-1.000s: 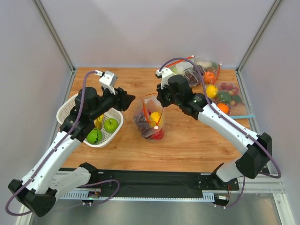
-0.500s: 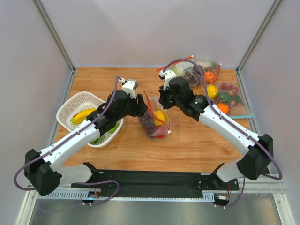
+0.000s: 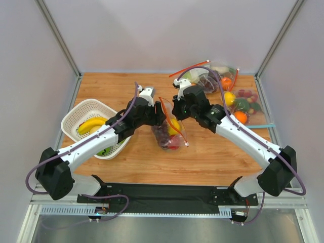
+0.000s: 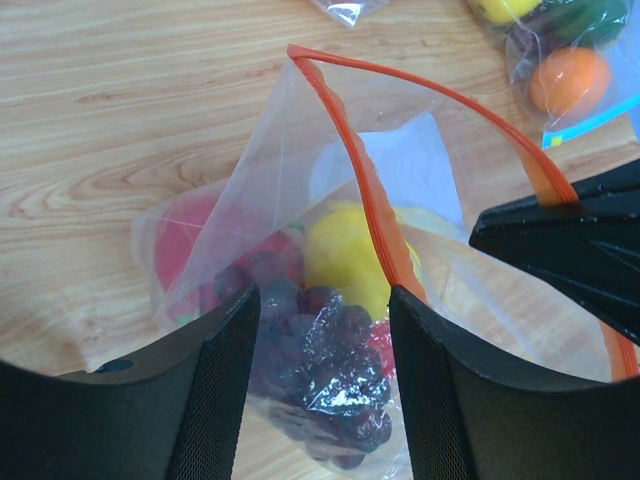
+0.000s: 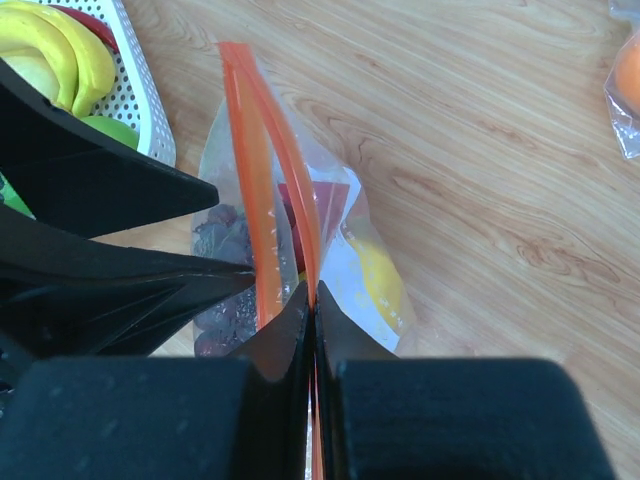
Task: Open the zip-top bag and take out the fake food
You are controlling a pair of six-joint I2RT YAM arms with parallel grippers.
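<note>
Zip-top bag (image 3: 175, 137) stands near the middle of the table (image 3: 217, 152), between my two arms, with the fake food (image 3: 163, 133) inside it. From above, I see the left gripper (image 3: 160, 117) at the bag's left side and the right gripper (image 3: 176, 109) at its far top edge. A white basket (image 3: 76, 114) sits by the left edge, and other filled bags (image 3: 228, 88) crowd the far right corner. On the left wrist camera my fingers (image 4: 215, 400) are spread, beside the bag's upper left edge over the grape bunch (image 4: 335, 385), a yellow fruit (image 4: 345, 250) and a red fruit (image 4: 180, 240). Whether they press the film I cannot tell. The bag's mouth gapes. On the right wrist camera the fingers (image 5: 280, 345) are clenched on the red-orange zip strip (image 5: 262, 170), holding that edge up.
</note>
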